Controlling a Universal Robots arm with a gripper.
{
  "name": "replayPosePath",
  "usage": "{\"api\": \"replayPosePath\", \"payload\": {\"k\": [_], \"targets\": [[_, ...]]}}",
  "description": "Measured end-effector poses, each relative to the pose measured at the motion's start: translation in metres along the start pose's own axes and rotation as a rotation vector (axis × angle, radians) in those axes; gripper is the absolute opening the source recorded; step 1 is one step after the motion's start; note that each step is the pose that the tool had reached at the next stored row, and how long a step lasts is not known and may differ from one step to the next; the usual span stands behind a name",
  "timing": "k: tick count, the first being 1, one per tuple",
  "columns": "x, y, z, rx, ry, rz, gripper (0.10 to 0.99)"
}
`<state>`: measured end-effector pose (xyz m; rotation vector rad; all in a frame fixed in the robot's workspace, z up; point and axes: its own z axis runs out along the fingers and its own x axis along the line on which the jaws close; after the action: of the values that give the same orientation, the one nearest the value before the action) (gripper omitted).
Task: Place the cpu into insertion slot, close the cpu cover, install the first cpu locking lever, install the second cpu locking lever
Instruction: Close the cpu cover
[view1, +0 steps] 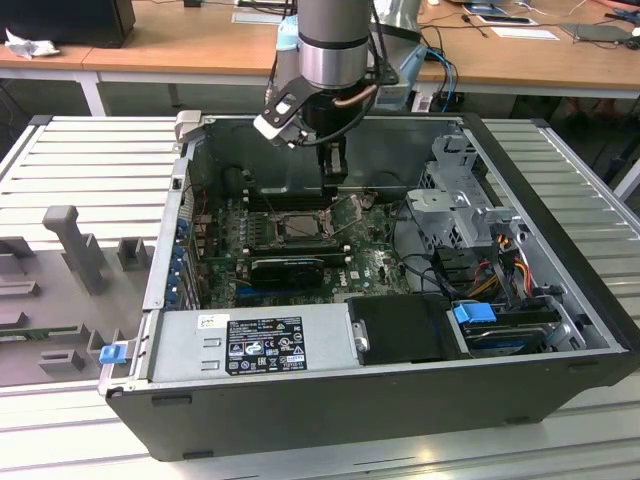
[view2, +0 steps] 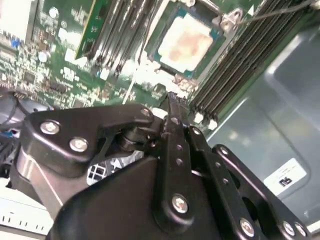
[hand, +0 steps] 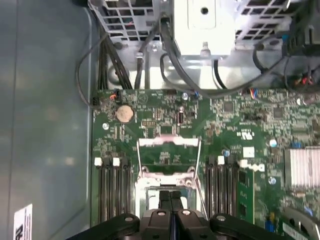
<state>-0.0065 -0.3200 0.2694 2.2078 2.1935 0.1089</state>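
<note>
Where the robot arm (view1: 330, 40) dips into the open computer case (view1: 400, 390) lying on the slatted metal bench (view1: 90, 150), its black fingers (view1: 336, 165) hang over the green motherboard (view1: 375, 262). In the exterior view they sit at the far edge of the insertion slot (view1: 298, 226). Both wrist views show the fingers pressed together with nothing held between them. In the second wrist view the cpu (view2: 187, 39), a pale beige-silver square, lies flat in the slot, apart from the fingertips (view2: 175, 131). A thin wire locking lever (view2: 280, 11) runs off from the slot's corner. In the first wrist view the cpu cover (hand: 168, 142), a silver frame with a window, stands swung open off the slot, with green board showing through the window. Long black RAM slots (hand: 112, 190) flank the slot on both sides, and a coin cell (hand: 124, 114) sits beyond them. In the exterior view a grey power supply (view1: 250, 345) lines the near wall of the case, and a metal drive cage (view1: 470, 200) fills the exterior view's right.
</note>
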Motion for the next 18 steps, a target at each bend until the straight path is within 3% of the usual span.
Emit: {"api": "replayPosePath", "payload": {"k": [3,10,13,18], "targets": [[0.0,0.0127,0.0022,0.006,0.0006,-0.009,0.106],[-0.0001,0.0229,0.0085,0.009,0.0007,-0.01,0.106],[-0.0001,0.0365,0.0117,0.019,0.0006,-0.011,0.106],[-0.0001,0.0465,0.0151,0.023,0.0008,-0.013,0.106]]}}
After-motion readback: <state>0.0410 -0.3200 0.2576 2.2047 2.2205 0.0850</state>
